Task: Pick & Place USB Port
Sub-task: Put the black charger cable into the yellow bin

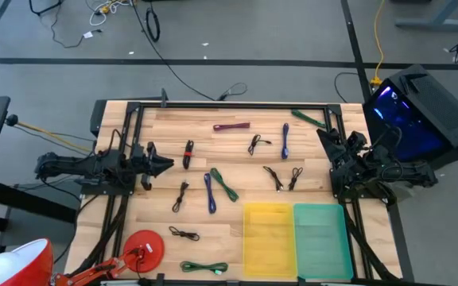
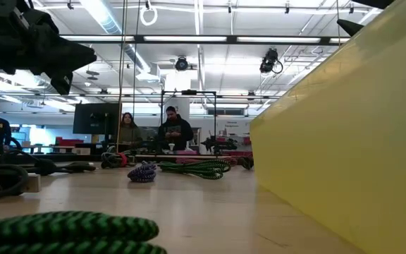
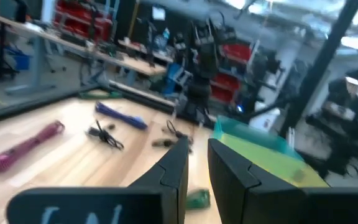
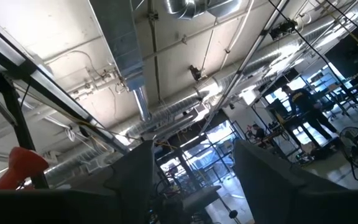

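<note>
A wooden table [image 1: 237,171] stands in a workshop with a grey floor, cables scattered over its top. The left gripper [image 1: 168,164] hovers at the table's left side, its fingers [image 3: 174,168] close together with a narrow gap between them and nothing held. Just ahead of its tips lies a red-and-black cable [image 1: 188,153]; a blue cable [image 1: 210,191] and a green cable [image 1: 224,184] lie a little farther on. The right gripper [image 1: 324,139] waits at the table's right edge, tilted up toward the ceiling, fingers [image 4: 138,168] spread wide and empty. Near it, toward the front edge, sit a yellow bin [image 1: 269,240] and a green bin [image 1: 322,241] side by side.
</note>
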